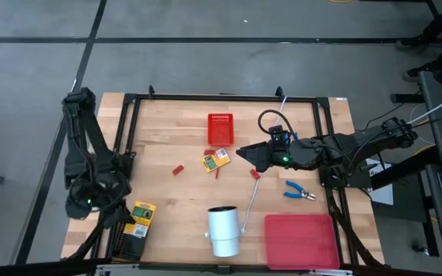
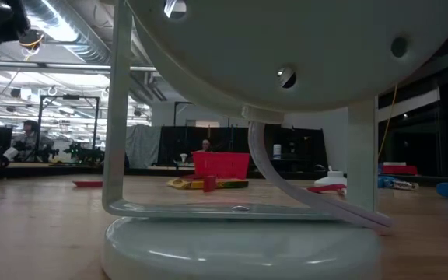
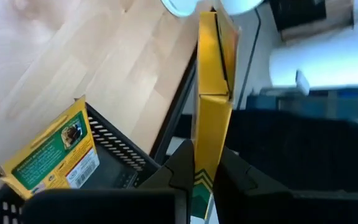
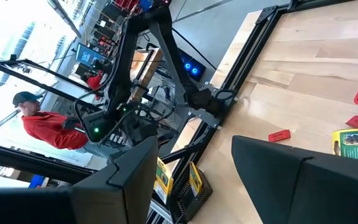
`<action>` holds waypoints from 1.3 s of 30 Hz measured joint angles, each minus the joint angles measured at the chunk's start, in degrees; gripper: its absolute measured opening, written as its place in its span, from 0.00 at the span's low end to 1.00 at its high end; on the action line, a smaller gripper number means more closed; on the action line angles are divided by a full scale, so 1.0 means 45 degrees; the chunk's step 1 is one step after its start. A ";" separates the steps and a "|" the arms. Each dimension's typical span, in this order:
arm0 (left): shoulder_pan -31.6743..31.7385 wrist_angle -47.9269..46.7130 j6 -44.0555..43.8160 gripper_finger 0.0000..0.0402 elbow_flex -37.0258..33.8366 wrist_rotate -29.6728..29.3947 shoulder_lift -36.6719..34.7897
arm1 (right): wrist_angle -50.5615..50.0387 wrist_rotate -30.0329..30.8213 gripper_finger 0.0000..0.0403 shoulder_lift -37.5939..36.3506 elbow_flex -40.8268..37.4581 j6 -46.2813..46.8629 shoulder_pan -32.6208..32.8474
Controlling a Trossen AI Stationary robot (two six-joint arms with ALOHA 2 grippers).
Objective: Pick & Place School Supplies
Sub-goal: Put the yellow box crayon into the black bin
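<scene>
My left gripper hangs over the black basket at the table's near left corner, shut on a yellow box seen edge on. A second yellow-and-green box leans in that basket. My right gripper is open and reaches level toward the table's middle, just right of another yellow-and-green box lying flat. Small red blocks lie on the wood. A blue-handled tool lies below the right arm. My left gripper pinches the yellow box between its two fingers across the thin sides, at the box's end nearest the wrist. The box stands on edge and juts out past the fingertips, over the basket's rim. I cannot tell whether it rests on anything.
A red mesh basket stands toward the far edge, a white cylinder with a white cord at the near edge, and a flat red tray at the near right. A black frame borders the table. A person in red is beyond it.
</scene>
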 joint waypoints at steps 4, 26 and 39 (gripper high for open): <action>-0.0633 -0.0010 -0.1530 0.06 0.0000 -0.1271 0.0822 | -0.0005 -0.0003 0.53 0.0000 0.0000 0.0000 0.0000; -0.2083 0.0059 -0.3855 0.16 -0.0005 -0.0988 0.2944 | 0.0120 -0.0341 0.53 0.0000 0.0000 0.0180 0.0070; -0.2078 -0.0455 -0.3931 0.28 -0.0005 -0.0497 0.2944 | 0.0160 -0.0290 0.53 0.0000 0.0000 0.0272 0.0219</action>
